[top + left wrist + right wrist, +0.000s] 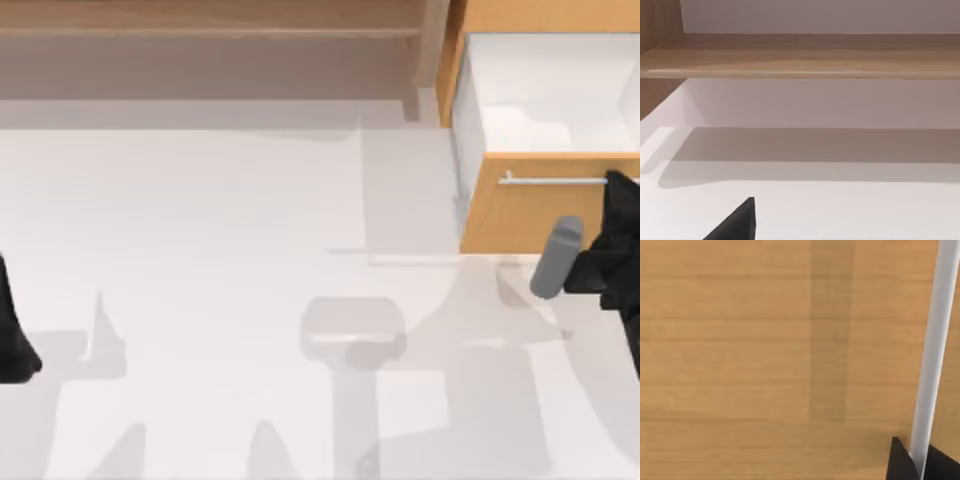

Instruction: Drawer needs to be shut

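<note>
White desk (220, 300) carries the drawer (545, 215), pulled open at the back right. Right hand (618, 200) is up against its orange front, fingers (900, 462) apart on either side of the silver handle (935, 350). Left hand (15, 345) is parked at the left edge; I cannot tell its grip.

Right arm at the desk's right edge, reaching toward the far right corner; its gripper (622, 190) sits at the right end of the drawer's bar handle (555, 180), black fingertips (900, 460) on either side of the bar (932, 360). Left arm parked at the desk's left edge; one dark fingertip (737, 222) of the left gripper (12, 345) shows in its wrist view.
</note>
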